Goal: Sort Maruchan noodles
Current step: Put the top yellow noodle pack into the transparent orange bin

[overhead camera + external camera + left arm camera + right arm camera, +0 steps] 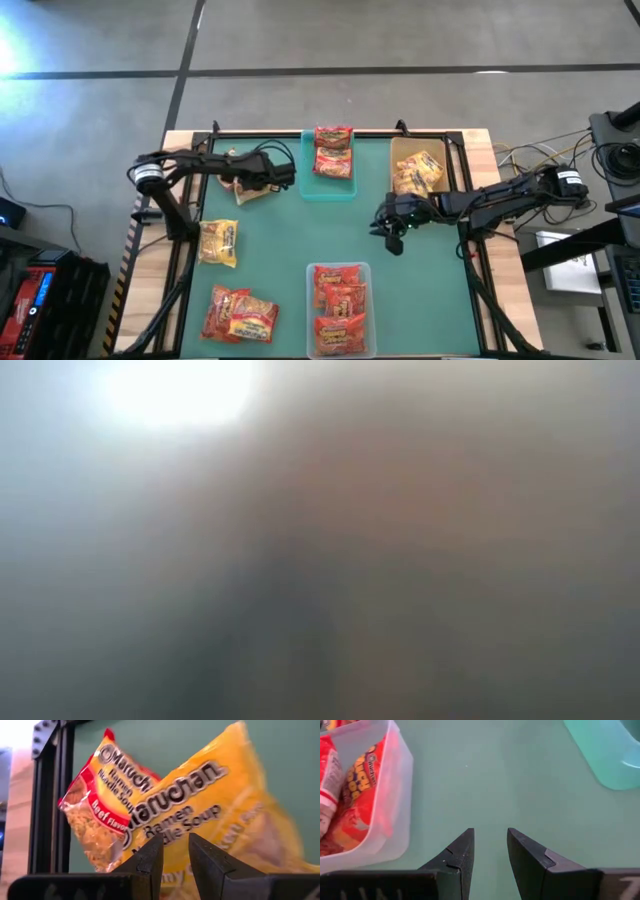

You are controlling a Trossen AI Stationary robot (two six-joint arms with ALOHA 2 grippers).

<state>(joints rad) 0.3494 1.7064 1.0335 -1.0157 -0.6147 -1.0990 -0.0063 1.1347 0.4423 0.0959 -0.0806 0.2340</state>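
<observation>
Two Maruchan noodles packets lie overlapped at the far left of the green mat: a yellow packet (210, 805) partly over a red beef-flavour packet (95, 805). The high view shows them as one small heap (248, 192) under my left arm. My left gripper (176, 845) (270, 180) slants down right at the yellow packet, fingers a little apart. My right gripper (491, 837) (392, 235) hovers open over bare mat right of the middle. A lone yellow packet (218, 243) and a red heap (240, 315) lie flat at the left. My left gripper's fingertips (155, 847) stand in front of the yellow packet's printed face (175, 870), which shows through the gap between them. The fingers slant down at it from above. Whether they touch it I cannot tell.
A teal bin (305, 170) (605, 755) with red-and-white packets stands far middle. A tan bin (395, 160) with yellow packets stands far right, and a clear bin (312, 300) (395, 780) with red-orange packets near middle. A black frame (47, 810) rims the mat. The low view is blurred.
</observation>
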